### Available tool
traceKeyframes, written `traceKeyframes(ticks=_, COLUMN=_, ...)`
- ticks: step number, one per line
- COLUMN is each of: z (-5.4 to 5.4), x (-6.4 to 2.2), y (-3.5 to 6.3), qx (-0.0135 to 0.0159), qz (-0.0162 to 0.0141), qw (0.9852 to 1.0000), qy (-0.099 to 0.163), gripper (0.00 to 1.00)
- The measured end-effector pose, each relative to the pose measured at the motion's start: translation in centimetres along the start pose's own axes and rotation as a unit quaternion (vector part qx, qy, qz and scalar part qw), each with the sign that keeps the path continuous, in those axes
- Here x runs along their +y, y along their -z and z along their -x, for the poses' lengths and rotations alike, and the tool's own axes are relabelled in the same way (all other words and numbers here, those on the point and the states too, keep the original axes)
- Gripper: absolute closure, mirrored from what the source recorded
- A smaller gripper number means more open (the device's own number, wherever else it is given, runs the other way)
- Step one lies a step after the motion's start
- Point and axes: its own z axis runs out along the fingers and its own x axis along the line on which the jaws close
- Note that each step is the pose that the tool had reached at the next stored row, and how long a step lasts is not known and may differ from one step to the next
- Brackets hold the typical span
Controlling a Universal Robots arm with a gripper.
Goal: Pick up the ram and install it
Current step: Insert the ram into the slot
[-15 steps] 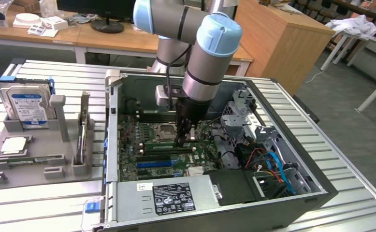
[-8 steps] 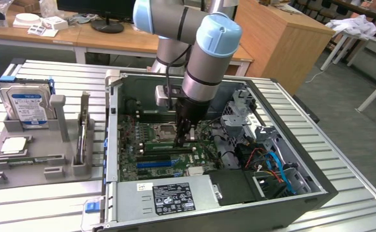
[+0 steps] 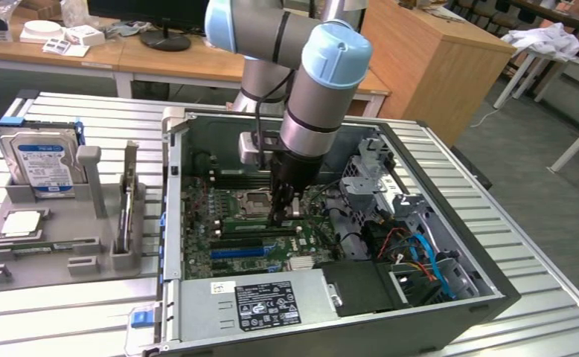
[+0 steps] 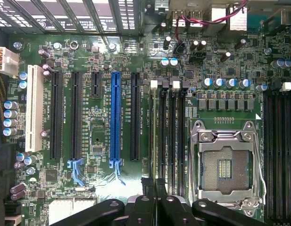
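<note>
Gripper (image 4: 156,184) is inside the computer case (image 3: 468,297), low over the motherboard (image 4: 103,56), with its fingers pinched on the ram (image 4: 155,136). The ram stands on edge along a memory slot beside the processor socket (image 4: 225,162), lined up to press in. Whether it is seated cannot be told.

I get bright, even light from above; glare streaks the counter (image 3: 51,316) slats, while the case (image 3: 419,327) interior lies in soft shadow.
</note>
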Motion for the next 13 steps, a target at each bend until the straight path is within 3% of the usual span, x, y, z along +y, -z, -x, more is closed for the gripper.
traceKeyframes(ticks=13, z=0.06, x=0.02, y=-0.21, qx=0.0002, qz=0.0001, qw=1.0, qy=0.0, gripper=0.88)
